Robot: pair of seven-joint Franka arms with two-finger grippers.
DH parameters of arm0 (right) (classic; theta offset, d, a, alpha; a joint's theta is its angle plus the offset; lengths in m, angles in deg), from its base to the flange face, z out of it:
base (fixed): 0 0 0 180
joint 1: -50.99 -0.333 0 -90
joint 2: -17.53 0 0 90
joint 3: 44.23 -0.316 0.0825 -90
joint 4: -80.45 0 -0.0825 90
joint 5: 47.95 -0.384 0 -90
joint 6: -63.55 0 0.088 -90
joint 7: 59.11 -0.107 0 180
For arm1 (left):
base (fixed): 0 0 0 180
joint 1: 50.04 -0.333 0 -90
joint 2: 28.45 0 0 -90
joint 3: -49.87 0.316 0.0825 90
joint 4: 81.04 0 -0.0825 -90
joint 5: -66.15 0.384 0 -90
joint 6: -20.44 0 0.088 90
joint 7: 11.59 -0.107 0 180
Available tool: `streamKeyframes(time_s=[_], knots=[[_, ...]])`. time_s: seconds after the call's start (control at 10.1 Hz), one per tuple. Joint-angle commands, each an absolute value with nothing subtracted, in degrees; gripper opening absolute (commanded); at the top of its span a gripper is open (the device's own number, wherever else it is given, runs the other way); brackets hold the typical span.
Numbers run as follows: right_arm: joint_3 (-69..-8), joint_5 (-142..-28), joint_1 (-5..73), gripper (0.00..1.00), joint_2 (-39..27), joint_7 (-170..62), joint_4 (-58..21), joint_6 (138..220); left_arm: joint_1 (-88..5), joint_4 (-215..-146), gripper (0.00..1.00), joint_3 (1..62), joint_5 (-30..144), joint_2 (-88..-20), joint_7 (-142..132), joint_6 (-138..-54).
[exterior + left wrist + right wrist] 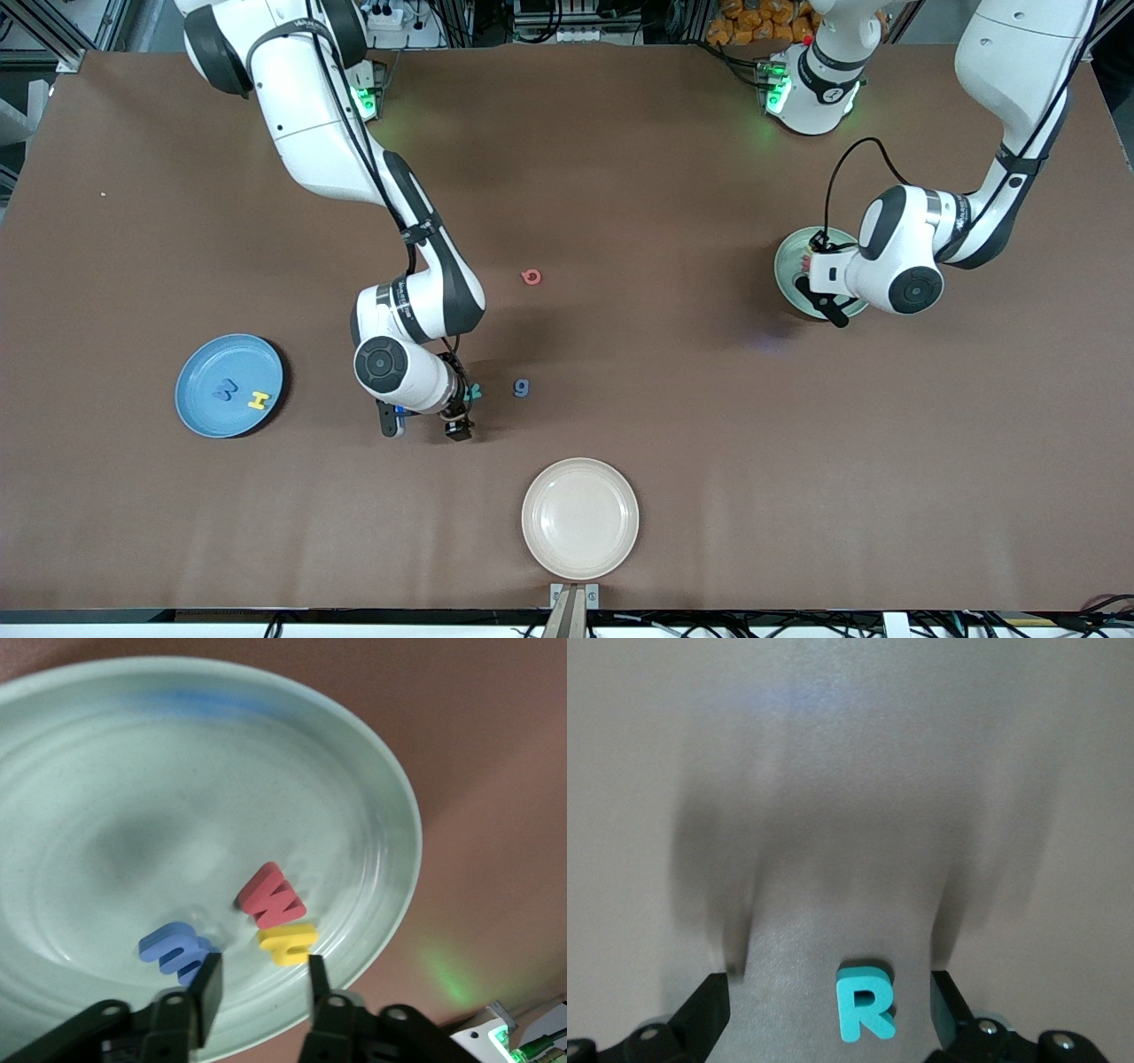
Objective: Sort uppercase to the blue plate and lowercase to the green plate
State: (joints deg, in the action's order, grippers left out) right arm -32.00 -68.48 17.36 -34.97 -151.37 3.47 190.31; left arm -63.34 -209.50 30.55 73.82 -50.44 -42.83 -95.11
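Two glossy white arms with dark grey joint bands, black cables, green-lit bases and black pincers.

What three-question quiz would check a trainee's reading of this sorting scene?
1. True or false: the cream plate holds a letter.
2. How many letters lie on the green plate?
3. The teal R sits between the open fingers of which gripper: A left gripper, B right gripper?

Key: 1 false. 2 three: red w, yellow letter, blue letter. 3 B.

Three plates — blue plate (197, 372), green plate (372, 780), cream plate (580, 517) — and eight foam letters.
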Motion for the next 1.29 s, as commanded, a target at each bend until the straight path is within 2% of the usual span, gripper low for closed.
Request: streamKeyframes(time_s=[0.0, 0.1, 0.2, 0.6, 1.19], knots=[[-31.8, -67.4, 16.2, 1.0, -34.8, -155.6, 3.4, 190.5, -62.9, -209.6, 0.7, 31.0, 74.8, -49.5, -41.4, -93.7], [-31.8, -67.3, 16.0, 1.0, -34.8, -156.0, 3.4, 190.5, -62.9, -209.0, 0.82, 30.9, 74.8, -49.0, -41.4, -93.1], [-31.8, -66.9, 15.8, 1.0, -34.8, -156.7, 3.4, 190.5, -62.9, -208.1, 0.85, 30.9, 74.4, -48.6, -41.4, -92.7], [-31.8, -66.2, 15.7, 1.0, -34.9, -156.8, 3.2, 192.1, -59.6, -200.4, 0.85, 30.7, 69.7, -48.0, -35.8, -92.0], [-31.9, -66.2, 15.4, 1.0, -35.1, -156.8, 1.2, 195.7, -55.0, -188.4, 0.85, 31.0, 52.4, -48.8, -24.9, -91.2]])
